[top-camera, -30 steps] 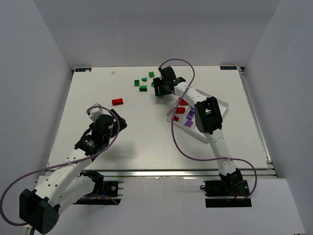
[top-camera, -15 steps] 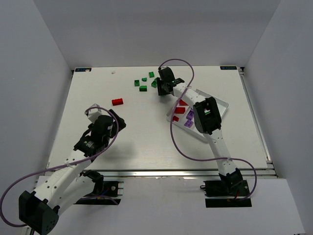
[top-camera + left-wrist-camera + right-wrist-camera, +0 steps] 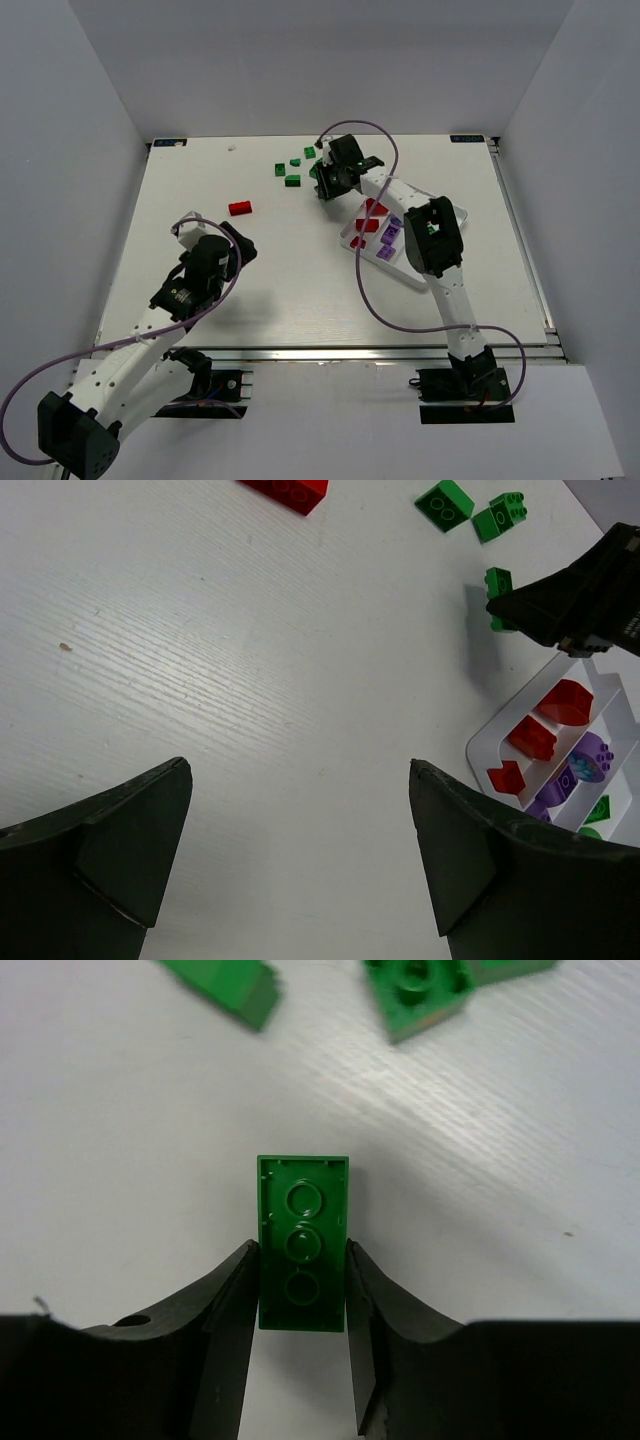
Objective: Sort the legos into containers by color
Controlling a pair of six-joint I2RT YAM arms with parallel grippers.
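My right gripper (image 3: pixel 326 180) is shut on a green lego (image 3: pixel 303 1245), its underside up, just above the table at the back centre; the lego also shows in the left wrist view (image 3: pixel 497 584). Several more green legos (image 3: pixel 293 181) lie just left of it. A red lego (image 3: pixel 240 208) lies alone further left. The white tray (image 3: pixel 478 748) sits right of centre, with red legos (image 3: pixel 368 225) in one compartment, purple legos (image 3: pixel 388 236) in the second and green ones (image 3: pixel 600 810) in the third. My left gripper (image 3: pixel 236 246) is open and empty over bare table.
Two loose green legos (image 3: pixel 420 990) lie just beyond the held one in the right wrist view. My right forearm (image 3: pixel 432 240) hangs over the tray and hides part of it. White walls enclose the table on three sides.
My right gripper has shifted slightly by the green legos, now shut on the green lego, and its forearm has swung a little to the right. The left arm has barely moved.
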